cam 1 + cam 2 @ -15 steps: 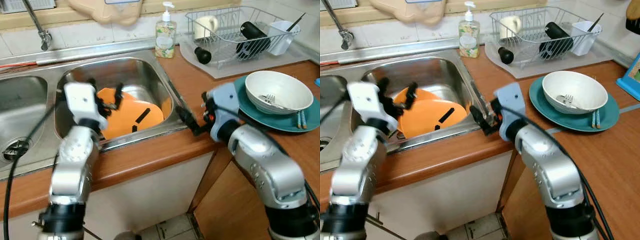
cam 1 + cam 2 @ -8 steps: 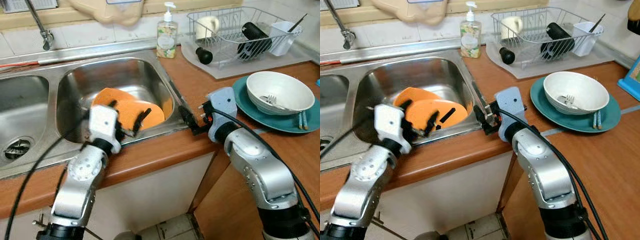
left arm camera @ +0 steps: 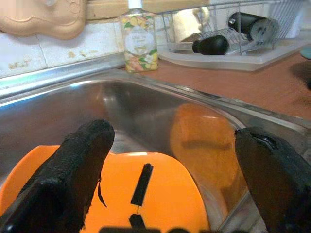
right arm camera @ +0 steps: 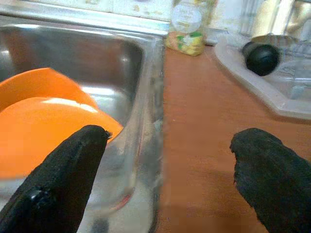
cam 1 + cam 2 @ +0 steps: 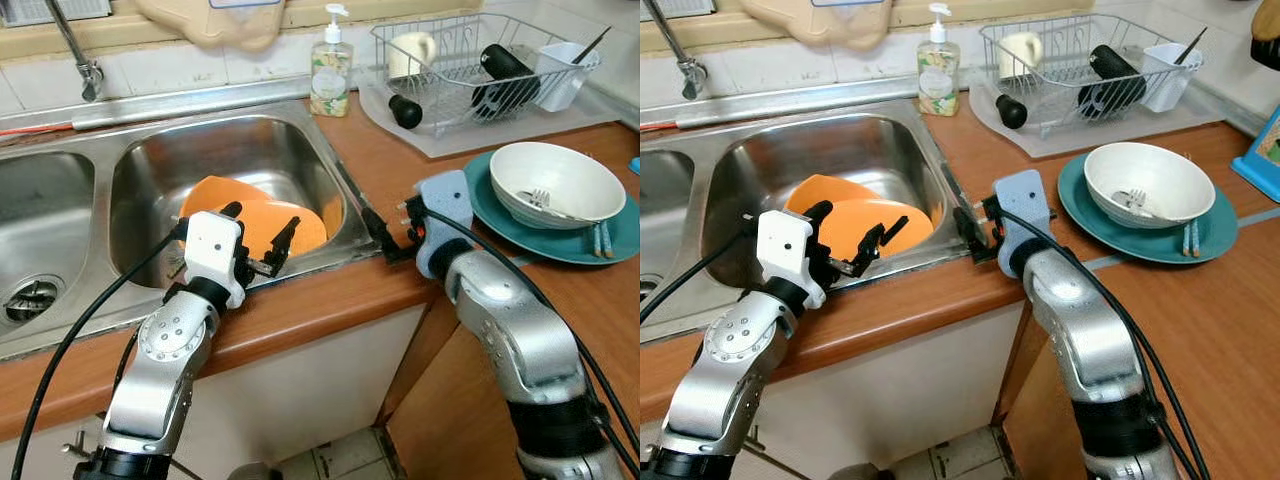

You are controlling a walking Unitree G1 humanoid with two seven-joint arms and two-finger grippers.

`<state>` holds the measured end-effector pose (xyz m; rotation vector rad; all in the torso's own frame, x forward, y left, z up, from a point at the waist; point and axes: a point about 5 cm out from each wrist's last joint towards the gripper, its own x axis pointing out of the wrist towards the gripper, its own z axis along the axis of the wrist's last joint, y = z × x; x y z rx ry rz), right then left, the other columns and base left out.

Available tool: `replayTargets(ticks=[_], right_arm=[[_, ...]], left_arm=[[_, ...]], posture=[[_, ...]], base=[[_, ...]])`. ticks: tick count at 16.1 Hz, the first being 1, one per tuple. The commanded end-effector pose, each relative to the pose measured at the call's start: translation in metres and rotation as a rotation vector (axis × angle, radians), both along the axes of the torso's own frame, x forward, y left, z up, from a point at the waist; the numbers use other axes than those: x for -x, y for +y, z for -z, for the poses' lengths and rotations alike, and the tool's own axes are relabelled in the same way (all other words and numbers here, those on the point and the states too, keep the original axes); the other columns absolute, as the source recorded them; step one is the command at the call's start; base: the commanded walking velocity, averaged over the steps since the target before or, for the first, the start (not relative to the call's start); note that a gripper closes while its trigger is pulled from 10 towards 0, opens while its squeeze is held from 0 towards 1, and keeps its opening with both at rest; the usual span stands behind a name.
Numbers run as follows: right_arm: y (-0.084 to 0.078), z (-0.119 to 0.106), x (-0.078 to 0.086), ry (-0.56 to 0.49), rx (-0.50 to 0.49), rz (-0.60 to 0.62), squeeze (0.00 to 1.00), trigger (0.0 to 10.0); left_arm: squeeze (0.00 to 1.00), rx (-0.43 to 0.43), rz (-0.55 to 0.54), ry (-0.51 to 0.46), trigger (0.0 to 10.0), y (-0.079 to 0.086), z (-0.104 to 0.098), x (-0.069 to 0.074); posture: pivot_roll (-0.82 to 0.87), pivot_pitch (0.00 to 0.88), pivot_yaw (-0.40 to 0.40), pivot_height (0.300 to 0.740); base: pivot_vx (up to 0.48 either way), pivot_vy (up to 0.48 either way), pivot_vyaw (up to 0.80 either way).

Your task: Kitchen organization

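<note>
Orange plates [image 5: 255, 215]: two lie overlapped in the bottom of the right sink basin [image 5: 160, 160], the upper one carrying short black marks; nothing touches them.
Handling: they look like thin, stiff plastic, so probably light and hard to break, but likely slick against wet steel. Lying nearly flat, each offers only its rim; the raised edge of the upper plate seems the best place to pinch.
Left gripper [image 5: 258, 245]: fingers spread wide and empty, at the sink's front edge, above the near rim of the plates.
Right gripper [image 5: 972, 222]: fingers wide apart and empty, low at the sink's right edge over the wooden counter [image 5: 400, 170].
Beside the sink: a soap bottle [image 5: 329, 70] at its back right corner; further right a dish rack [image 5: 480, 55], then a white bowl [image 5: 557, 180] with a fork on a teal plate [image 5: 620, 235].
Change: 0.9 s ago the left gripper reached over the plates deeper in the sink; it has drawn back to the front edge. The right gripper has barely shifted; the plates lie as before.
</note>
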<state>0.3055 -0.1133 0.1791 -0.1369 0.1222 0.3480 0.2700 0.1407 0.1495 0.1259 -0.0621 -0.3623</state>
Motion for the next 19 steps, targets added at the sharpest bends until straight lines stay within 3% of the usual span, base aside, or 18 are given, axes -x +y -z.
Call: replayTargets(ticks=[1, 5, 6, 7, 8, 10, 19], right_arm=[[-0.002, -0.006, -0.008, -0.027, 0.009, 0.038, 1.00, 10.0], [-0.015, -0.006, -0.028, 0.029, 0.087, 0.185, 1.00, 10.0], [-0.020, -0.005, -0.031, 0.041, 0.097, 0.221, 0.56, 10.0], [-0.024, -0.005, -0.032, 0.046, 0.103, 0.244, 0.56, 10.0], [-0.027, -0.005, -0.033, 0.050, 0.108, 0.265, 0.00, 10.0], [-0.040, -0.003, -0.039, 0.088, 0.114, 0.337, 0.00, 10.0], [-0.057, 0.007, -0.046, 0.224, 0.115, 0.410, 0.00, 10.0]], left_arm=[[0.84, -0.023, 0.026, 0.015, 10.0, -0.002, 0.002, 0.003], [0.85, -0.026, 0.088, 0.023, 10.0, -0.005, 0.003, 0.009], [0.85, -0.024, 0.105, 0.029, 10.0, -0.005, 0.003, 0.011], [0.85, -0.025, 0.114, 0.033, 10.0, -0.006, 0.004, 0.012], [0.85, -0.033, 0.119, 0.039, 10.0, -0.006, 0.005, 0.012], [0.85, -0.050, 0.148, 0.056, 10.0, -0.008, 0.008, 0.015], [0.85, -0.067, 0.209, 0.072, 10.0, -0.012, 0.008, 0.017]], posture=[[-0.05, 0.000, 0.024, 0.740], [-0.04, 0.000, 0.017, 0.740], [-0.04, 0.000, 0.017, 0.740], [-0.04, 0.000, 0.017, 0.740], [-0.04, 0.000, 0.018, 0.740], [-0.05, 0.000, 0.022, 0.740], [-0.04, 0.000, 0.023, 0.740]], base=[[0.000, 0.000, 0.00], [0.000, 0.000, 0.00], [0.000, 0.000, 0.00], [0.000, 0.000, 0.00], [0.000, 0.000, 0.00], [0.000, 0.000, 0.00], [0.000, 0.000, 0.00]])
